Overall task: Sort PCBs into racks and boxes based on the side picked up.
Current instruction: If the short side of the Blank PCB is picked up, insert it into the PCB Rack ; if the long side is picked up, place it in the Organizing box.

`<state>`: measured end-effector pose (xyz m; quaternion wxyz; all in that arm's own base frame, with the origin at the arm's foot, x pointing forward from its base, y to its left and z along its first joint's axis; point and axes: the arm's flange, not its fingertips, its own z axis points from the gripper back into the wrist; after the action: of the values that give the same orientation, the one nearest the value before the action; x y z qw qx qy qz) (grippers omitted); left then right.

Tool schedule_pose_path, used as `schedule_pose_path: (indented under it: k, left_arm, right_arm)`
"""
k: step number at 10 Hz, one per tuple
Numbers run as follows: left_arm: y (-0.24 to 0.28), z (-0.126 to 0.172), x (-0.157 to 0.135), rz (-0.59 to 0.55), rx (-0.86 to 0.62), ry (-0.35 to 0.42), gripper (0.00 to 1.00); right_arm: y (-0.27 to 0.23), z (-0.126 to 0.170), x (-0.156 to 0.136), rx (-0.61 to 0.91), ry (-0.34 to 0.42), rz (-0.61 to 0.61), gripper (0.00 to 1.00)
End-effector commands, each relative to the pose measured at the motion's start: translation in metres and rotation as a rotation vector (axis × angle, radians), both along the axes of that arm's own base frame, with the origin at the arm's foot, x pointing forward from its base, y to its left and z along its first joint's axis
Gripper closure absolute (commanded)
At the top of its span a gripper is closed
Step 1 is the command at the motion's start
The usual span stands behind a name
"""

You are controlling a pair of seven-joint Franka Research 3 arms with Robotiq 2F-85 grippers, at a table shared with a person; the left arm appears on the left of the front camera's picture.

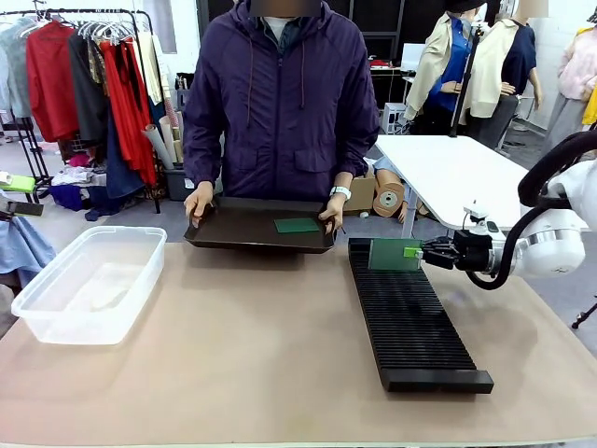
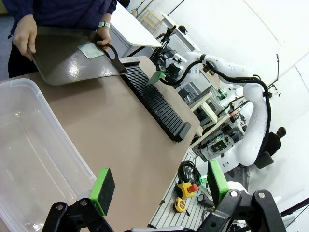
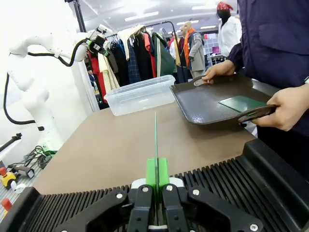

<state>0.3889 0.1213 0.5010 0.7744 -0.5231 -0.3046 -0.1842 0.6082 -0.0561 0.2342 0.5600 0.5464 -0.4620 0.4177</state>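
Right gripper is clamping a circuit board upright at the far end of the rack.
Table: a wide bare stretch is lying between the clear tub by its left edge and the rack. A person's hands are holding a black tray along the far edge, just beside the rack; a second board is lying flat on it. Left gripper is hanging high, clear of the tub, pads apart.
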Motion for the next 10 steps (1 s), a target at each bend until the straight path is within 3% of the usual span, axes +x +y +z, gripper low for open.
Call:
schedule_pose_path:
  k: [1, 6, 10]
  left_arm:
    - [0.0, 0.002, -0.001, 0.001, -0.006, 0.004, 0.0]
    - [0.0, 0.002, -0.001, 0.001, -0.006, 0.004, 0.0]
    - [0.0, 0.002, -0.001, 0.001, -0.006, 0.004, 0.0]
  right_arm:
    - [0.002, -0.004, 0.012, -0.008, -0.012, 0.031, 1.0]
    - [-0.008, -0.012, 0.027, -0.03, 0.05, 0.116, 1.0]
    - [-0.006, -0.016, 0.031, -0.063, 0.053, 0.107, 1.0]
